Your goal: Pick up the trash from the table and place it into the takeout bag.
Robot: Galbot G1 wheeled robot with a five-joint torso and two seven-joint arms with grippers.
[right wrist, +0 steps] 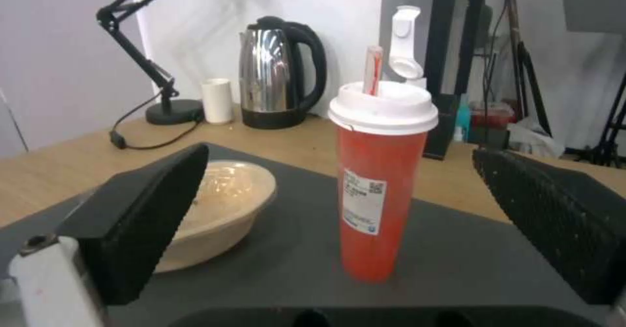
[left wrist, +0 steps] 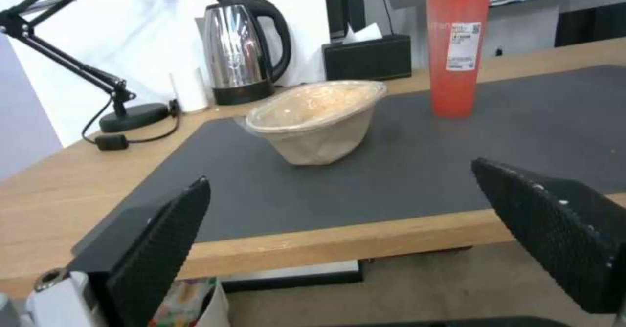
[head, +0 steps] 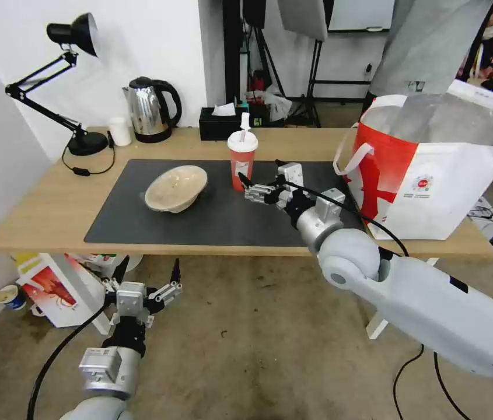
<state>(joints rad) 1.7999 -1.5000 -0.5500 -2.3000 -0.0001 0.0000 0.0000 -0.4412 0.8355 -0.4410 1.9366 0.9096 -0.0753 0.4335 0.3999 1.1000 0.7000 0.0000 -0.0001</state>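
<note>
Red cup (right wrist: 380,190) stands just ahead of the spread right gripper (right wrist: 339,229).

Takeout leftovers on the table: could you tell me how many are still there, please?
2: a beige bowl on the mat's left half, and a red straw cup upright mid-mat, before the open right gripper. More may sit inside the bag.
</note>
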